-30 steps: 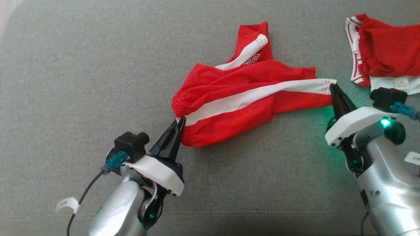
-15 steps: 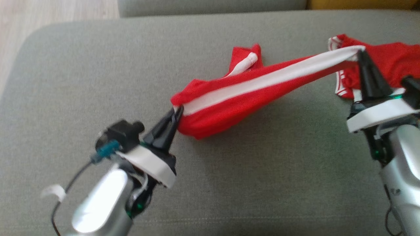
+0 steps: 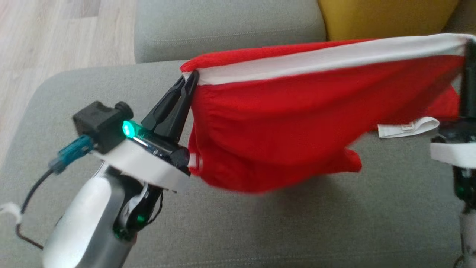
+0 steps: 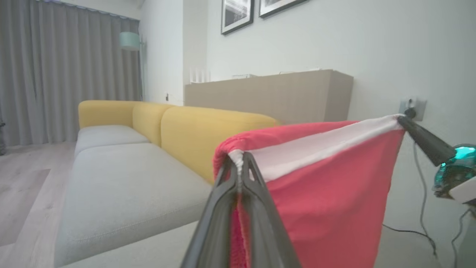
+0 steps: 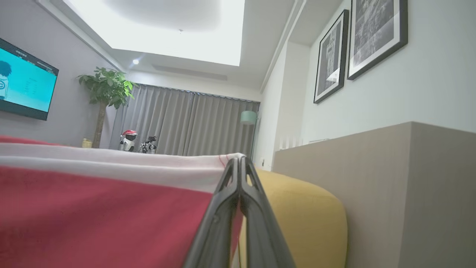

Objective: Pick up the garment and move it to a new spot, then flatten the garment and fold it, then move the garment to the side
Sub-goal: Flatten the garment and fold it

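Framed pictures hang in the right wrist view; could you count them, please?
2. Both hang on the wall, upper right: the left picture and the right picture, cropped at the top. Others may lie outside the view.

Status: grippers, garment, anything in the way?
Left gripper shut on one end of garment, right gripper shut on the other. Garment stretched taut between them above sofa. Second garment lies on sofa by right gripper.

Red garment (image 3: 282, 123) with white stripe, grey sofa (image 3: 297, 227).
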You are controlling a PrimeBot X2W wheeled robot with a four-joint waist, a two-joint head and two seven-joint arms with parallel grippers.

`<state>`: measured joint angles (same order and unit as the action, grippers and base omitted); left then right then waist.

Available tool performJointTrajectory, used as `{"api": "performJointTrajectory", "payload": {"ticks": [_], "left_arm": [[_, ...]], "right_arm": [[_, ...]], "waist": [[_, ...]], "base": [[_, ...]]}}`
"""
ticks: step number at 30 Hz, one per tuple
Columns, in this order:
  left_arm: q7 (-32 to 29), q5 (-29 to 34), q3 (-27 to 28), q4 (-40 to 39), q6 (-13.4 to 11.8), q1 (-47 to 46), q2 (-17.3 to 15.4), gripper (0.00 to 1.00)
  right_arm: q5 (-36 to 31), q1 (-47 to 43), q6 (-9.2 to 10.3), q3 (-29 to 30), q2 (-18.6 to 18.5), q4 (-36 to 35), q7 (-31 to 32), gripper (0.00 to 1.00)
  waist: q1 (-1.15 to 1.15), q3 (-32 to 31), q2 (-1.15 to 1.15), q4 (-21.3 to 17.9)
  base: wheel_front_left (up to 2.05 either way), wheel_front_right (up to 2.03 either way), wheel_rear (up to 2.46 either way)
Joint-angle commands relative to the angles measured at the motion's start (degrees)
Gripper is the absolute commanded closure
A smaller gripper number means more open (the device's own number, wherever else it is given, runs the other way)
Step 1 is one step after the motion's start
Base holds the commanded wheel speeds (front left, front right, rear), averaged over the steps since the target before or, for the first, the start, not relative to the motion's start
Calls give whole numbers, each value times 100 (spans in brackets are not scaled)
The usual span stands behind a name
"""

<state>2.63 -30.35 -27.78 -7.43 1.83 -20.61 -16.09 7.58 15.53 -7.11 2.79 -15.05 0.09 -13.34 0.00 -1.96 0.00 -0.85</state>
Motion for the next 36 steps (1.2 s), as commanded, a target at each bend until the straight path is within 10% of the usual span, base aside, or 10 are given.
{"api": "performJointTrajectory", "payload": {"ticks": [1,12,23,36], "left_arm": [[-170,-113,341,-544,-132,-136,-177,100],[-1401,-473,691,-875,-366,-1255,-409,100],[-797,60,906,1988,297,-4829,-409,100],[691,295,238,4177,542,-5216,-141,100]], "right_arm": [[-127,-9,-37,83,67,-561,196,100],[120,835,-37,-31,52,-1412,1471,100],[349,4979,-37,-967,-285,1144,1138,100],[361,5244,-37,-1618,101,3449,144,100]], "waist": [[0,-25,0,-10],[0,804,0,-36],[0,2749,0,-104],[0,3095,0,36]], "base": [[0,0,0],[0,0,0],[0,0,0],[0,0,0]]}}
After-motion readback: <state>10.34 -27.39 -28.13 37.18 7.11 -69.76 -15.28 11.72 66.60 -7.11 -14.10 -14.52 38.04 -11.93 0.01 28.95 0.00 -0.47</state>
